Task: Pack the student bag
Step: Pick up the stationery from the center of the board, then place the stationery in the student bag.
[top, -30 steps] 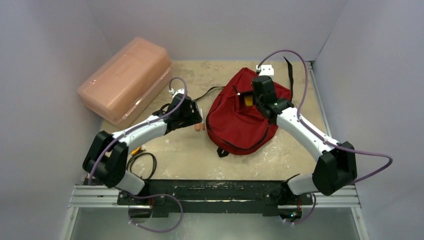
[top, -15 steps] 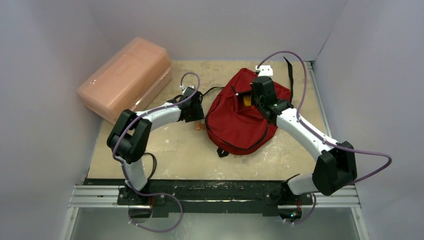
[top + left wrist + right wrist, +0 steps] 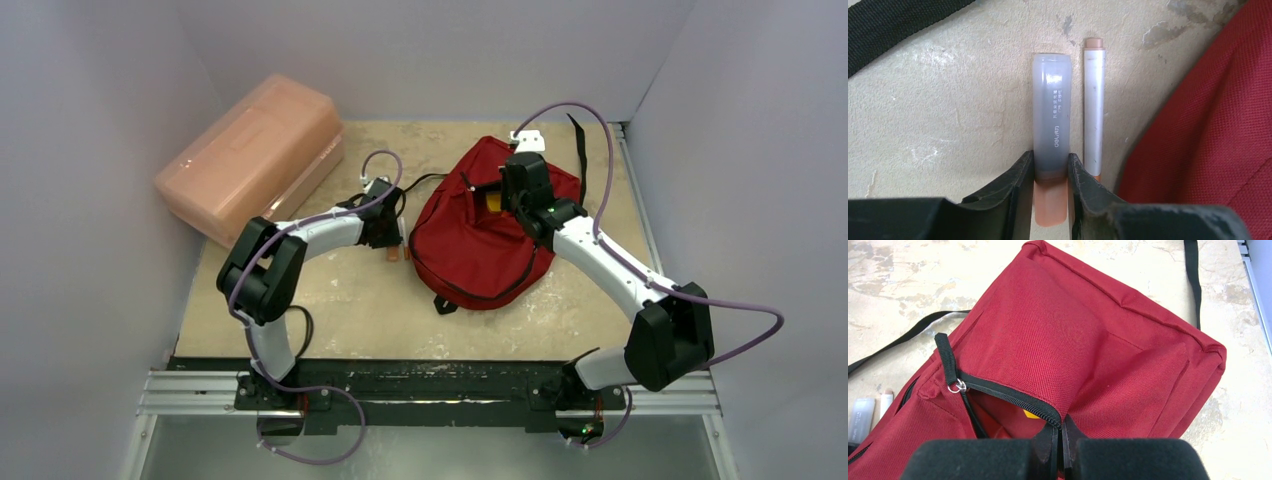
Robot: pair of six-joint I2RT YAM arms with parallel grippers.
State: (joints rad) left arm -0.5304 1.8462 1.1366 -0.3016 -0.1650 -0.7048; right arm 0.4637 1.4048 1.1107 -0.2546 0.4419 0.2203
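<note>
Beige table: left gripper pinches the marker, pen just outside its fingers. Lift straight. Right gripper clamps the bag.

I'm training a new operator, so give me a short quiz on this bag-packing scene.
1. True or false: the right gripper is shut on the zipper edge of the bag.
2. What sits between the jaws of the left gripper? A ruler, B marker, C book.
3. Which lies nearer the bag, the marker or the pen?
Key: 1 true; 2 B; 3 the pen.
</note>
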